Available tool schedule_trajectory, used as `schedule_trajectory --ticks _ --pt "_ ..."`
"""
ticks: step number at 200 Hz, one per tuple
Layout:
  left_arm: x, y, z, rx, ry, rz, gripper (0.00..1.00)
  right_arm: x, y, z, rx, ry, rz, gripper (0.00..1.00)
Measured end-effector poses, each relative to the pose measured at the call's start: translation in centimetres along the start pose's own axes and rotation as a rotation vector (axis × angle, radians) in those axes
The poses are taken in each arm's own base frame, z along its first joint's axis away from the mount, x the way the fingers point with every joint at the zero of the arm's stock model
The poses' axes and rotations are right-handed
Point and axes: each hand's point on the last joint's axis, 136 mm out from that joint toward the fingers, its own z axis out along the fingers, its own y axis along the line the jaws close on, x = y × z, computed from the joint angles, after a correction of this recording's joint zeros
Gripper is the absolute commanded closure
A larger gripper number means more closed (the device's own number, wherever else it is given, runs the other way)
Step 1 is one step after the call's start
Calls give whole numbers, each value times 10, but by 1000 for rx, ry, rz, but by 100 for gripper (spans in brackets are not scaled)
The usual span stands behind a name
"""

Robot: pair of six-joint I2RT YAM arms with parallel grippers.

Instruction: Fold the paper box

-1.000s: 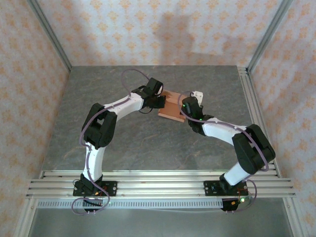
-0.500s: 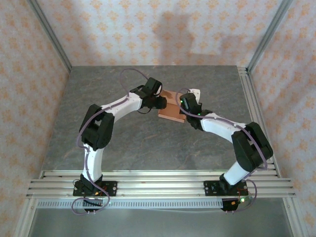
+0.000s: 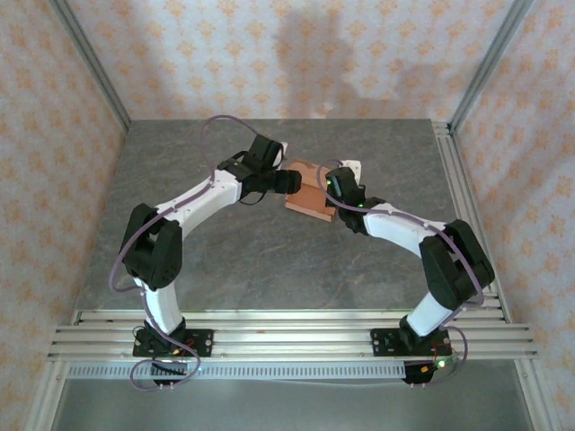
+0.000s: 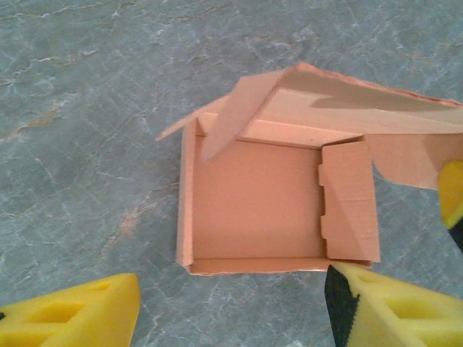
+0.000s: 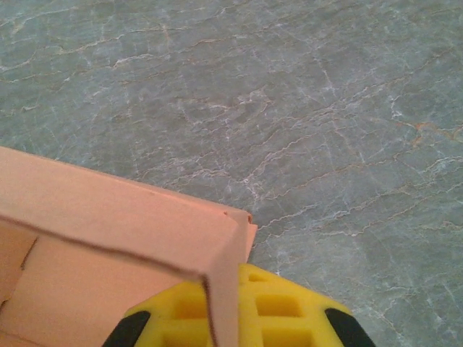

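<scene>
The paper box [image 3: 305, 192] is salmon-orange card standing on the grey table [image 3: 225, 242] at mid-back, between both grippers. In the left wrist view the paper box [image 4: 253, 210] is a shallow open tray with low walls, a notched flap [image 4: 349, 199] folded in at its right and a long lid panel [image 4: 362, 97] raised over the far side. My left gripper [image 4: 231, 311] is open, its yellow pads [image 4: 79, 314] wide apart just short of the near wall, touching nothing. My right gripper [image 5: 231, 311] is shut on an upright card wall [image 5: 137, 217] at the corner of the box.
Aluminium rails [image 3: 287, 328] run along the near edge of the table, and another rail [image 3: 463, 206] runs down its right side. Patterned walls [image 3: 269, 54] close in the back and both sides. Bare grey surface lies in front of the box.
My left gripper has opened and drawn back a little from the box, its arm stretching out leftward. The right gripper stays shut on the box wall and has hardly moved.
</scene>
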Motion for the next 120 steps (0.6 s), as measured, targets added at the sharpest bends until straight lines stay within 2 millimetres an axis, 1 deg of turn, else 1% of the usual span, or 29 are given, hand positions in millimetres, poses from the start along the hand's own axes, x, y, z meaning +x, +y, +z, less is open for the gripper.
schedule_trajectory --ticks 47,62,89,100,109,120 --pt "-4 34 8 -46 8 10 30 -1 15 1 -121 26 -99 100" --pt "-2 37 12 -52 18 27 30 -5 16 3 -171 35 -121 100" --pt "-1 36 13 -50 21 46 27 -10 14 4 -254 64 -160 100" --pt "3 37 16 -51 25 47 25 -13 13 4 -277 77 -175 100" --pt "10 39 19 -54 37 42 23 -17 13 4 -295 86 -186 97" --pt "22 43 24 -58 61 21 22 -22 16 4 -313 90 -198 93"
